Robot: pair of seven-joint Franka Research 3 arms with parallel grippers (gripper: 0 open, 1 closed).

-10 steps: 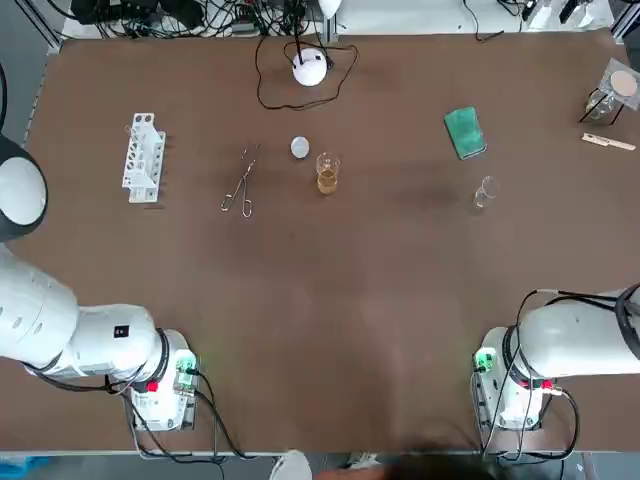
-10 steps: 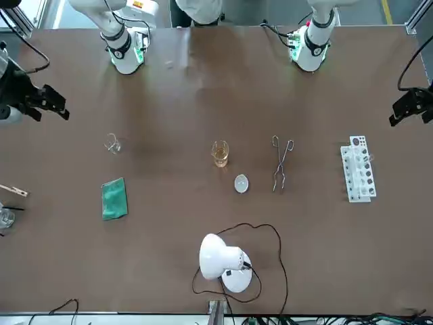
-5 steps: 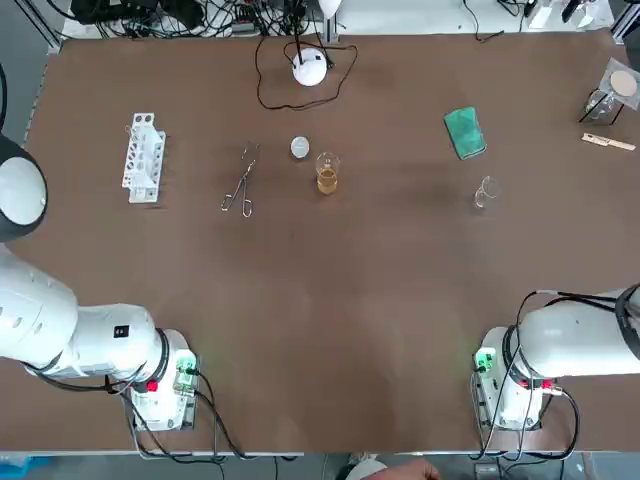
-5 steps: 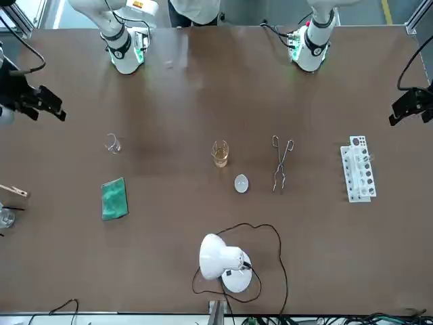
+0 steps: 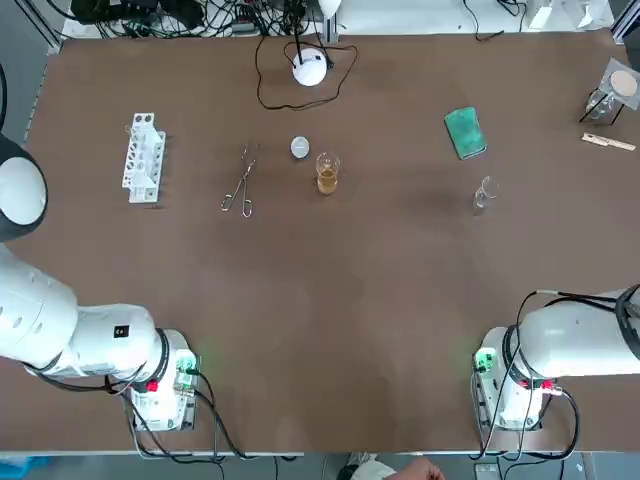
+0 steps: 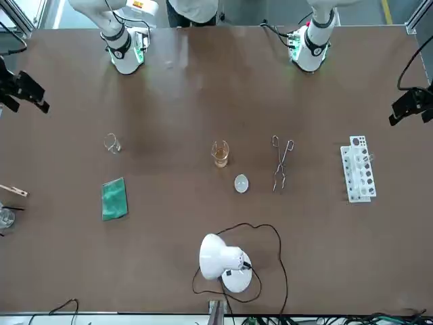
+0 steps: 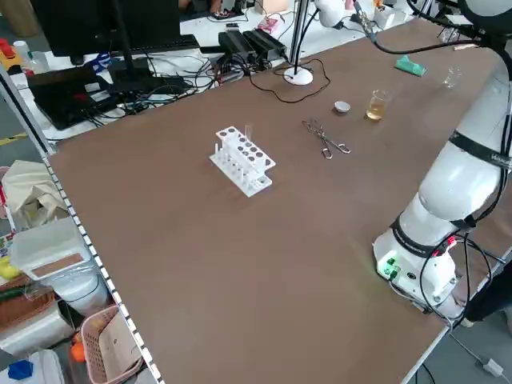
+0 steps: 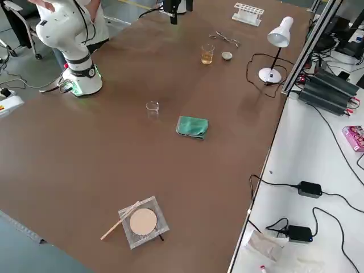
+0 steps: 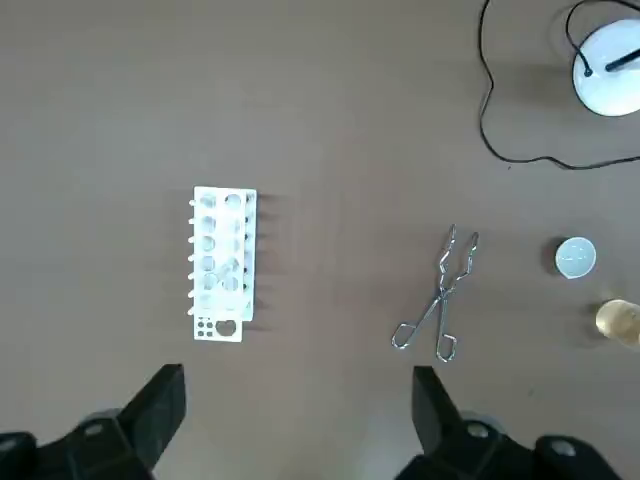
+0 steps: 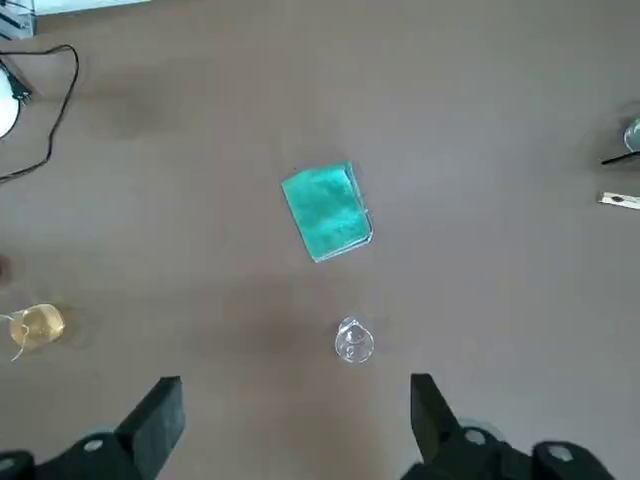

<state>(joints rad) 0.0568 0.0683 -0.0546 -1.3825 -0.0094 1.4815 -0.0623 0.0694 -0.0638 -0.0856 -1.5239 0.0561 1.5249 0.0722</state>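
Far below right hand (image 10: 292, 392), glass beaker (image 10: 353, 341)

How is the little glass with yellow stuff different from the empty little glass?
The yellow glass holds amber liquid; the empty glass holds nothing. The yellow glass looks bigger than the empty glass. The yellow glass stands near the tongs, the empty glass near the green cloth. Both are clear, upright and on the table.

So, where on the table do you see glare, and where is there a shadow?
Front view: a pale sheen on the table near the robot's side. Top view: a dim patch just left of the glass. Right wrist view: the same soft shadow lies beside the glass.
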